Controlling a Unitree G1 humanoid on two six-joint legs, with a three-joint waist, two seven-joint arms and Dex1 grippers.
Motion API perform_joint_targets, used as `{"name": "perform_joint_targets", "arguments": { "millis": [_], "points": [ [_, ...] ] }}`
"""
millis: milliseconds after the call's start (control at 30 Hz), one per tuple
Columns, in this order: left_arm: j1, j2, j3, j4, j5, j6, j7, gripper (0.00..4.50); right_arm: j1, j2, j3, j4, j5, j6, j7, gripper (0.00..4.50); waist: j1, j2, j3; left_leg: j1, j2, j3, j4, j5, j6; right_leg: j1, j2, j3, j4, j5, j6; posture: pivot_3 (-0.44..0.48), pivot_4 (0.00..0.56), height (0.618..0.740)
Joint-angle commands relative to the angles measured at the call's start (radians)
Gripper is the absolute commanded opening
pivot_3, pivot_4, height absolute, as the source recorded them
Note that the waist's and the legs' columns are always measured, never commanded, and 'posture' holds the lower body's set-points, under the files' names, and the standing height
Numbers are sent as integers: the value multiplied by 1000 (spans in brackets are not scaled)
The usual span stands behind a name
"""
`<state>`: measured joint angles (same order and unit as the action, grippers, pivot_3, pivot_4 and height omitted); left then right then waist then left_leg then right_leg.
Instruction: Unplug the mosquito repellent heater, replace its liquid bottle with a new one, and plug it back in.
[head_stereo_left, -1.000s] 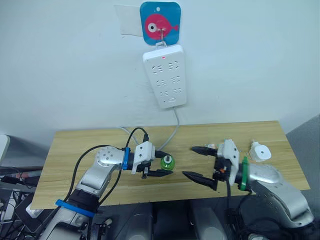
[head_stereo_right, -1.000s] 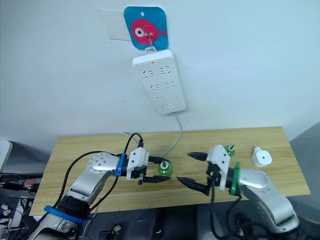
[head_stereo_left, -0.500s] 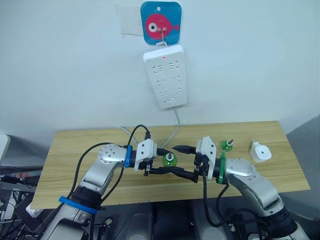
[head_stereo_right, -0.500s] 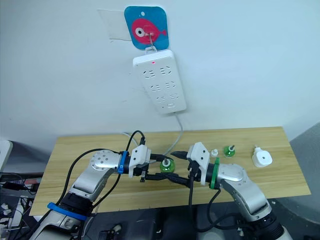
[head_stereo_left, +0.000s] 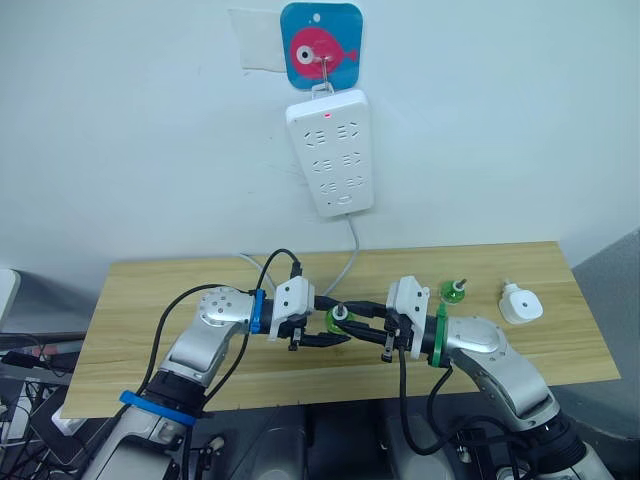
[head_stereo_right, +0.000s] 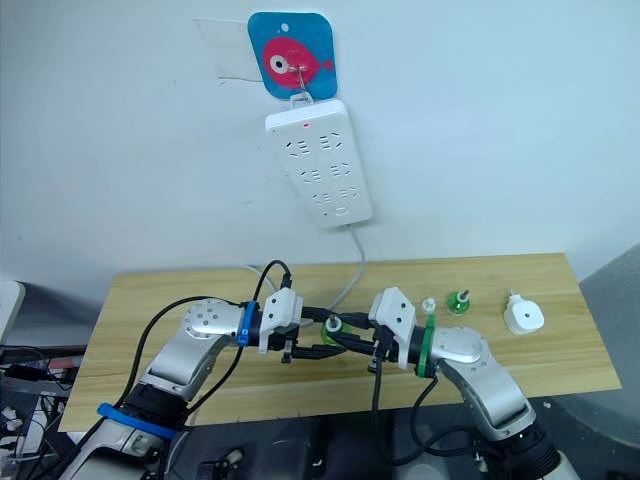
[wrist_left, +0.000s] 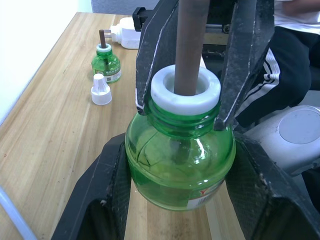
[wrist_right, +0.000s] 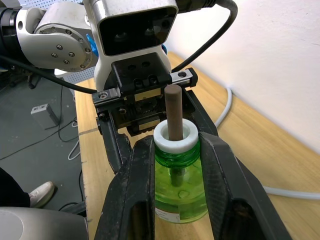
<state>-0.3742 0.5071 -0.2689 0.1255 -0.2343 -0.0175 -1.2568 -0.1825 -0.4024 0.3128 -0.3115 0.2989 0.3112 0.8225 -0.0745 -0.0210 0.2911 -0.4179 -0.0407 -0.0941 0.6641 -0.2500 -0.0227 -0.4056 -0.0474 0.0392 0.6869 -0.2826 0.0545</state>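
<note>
A green liquid bottle (head_stereo_left: 338, 319) with a white collar and brown wick hangs just above the middle of the wooden table (head_stereo_left: 150, 290). My left gripper (head_stereo_left: 330, 325) is shut on its round body (wrist_left: 180, 165). My right gripper (head_stereo_left: 347, 320) comes in from the opposite side, and its black fingers (wrist_right: 220, 165) press on either side of the neck under the white collar. The mosquito repellent heater (head_stereo_left: 520, 304), small, white and rounded, lies unplugged on the table at the far right. A second green bottle (head_stereo_left: 453, 291) stands left of it, beside a small white cap (head_stereo_right: 428, 305).
A long white power strip (head_stereo_left: 330, 152) hangs on the wall from a blue fish hook, and its grey cable (head_stereo_left: 350, 260) runs down onto the table behind my grippers. Bare wood lies to the left and along the table's front edge.
My right arm has swung left from the table's right side to the bottle, and its fingers have closed from wide open onto the neck. The left gripper has kept its hold.
</note>
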Motion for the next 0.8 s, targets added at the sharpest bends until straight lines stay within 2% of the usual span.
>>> {"name": "perform_joint_targets", "arguments": {
  "millis": [33, 100, 267, 433, 567, 700, 800],
  "points": [
    [-2, -14, 14, -29, -17, -24, 2, 2252, 6, 29, -40, -44, 50, 16, -24, 874, 0, 0, 0, 0, 0, 0, 0, 0, 0, 0, 0, 0, 0, 0, 0, -82, 281, 740],
    [9, -14, 23, -39, -36, -11, 2, 2994, 8, 40, -61, -61, 72, 43, -41, 874, 0, 0, 0, 0, 0, 0, 0, 0, 0, 0, 0, 0, 0, 0, 0, -83, 279, 740],
    [53, -30, 78, -119, -133, 78, 41, 4469, 32, 71, -158, -130, 172, 176, -139, 873, -1, 0, 0, 0, 0, -1, 0, 0, 0, 0, 0, 0, 0, 0, 0, -88, 278, 740],
    [101, -79, 140, -215, -156, 102, 174, 4500, 53, 152, -332, -189, 394, 406, -346, 873, -1, 0, 0, 0, 0, -2, 0, 0, 0, 0, -1, 2, 0, 0, 0, -97, 279, 740],
    [153, -160, 139, -290, -102, 25, 302, 4500, 38, 276, -495, -178, 645, 559, -600, 873, -2, 0, 0, -1, 0, -2, 0, 0, 0, 0, -2, 2, 0, 0, 0, -115, 272, 740],
    [194, -246, 91, -289, 30, -114, 430, 4500, 20, 403, -594, -145, 887, 581, -856, 873, -7, 0, 0, -1, 0, -1, -1, 0, 0, 0, -2, 3, 0, 0, 0, -123, 267, 740],
    [205, -306, 68, -268, 90, -169, 515, 4500, 17, 449, -616, -132, 1019, 563, -975, 873, -7, 0, 0, -1, 0, -1, -1, 0, 0, 0, -2, 3, 0, 0, 0, -119, 258, 740]
  ]
}}
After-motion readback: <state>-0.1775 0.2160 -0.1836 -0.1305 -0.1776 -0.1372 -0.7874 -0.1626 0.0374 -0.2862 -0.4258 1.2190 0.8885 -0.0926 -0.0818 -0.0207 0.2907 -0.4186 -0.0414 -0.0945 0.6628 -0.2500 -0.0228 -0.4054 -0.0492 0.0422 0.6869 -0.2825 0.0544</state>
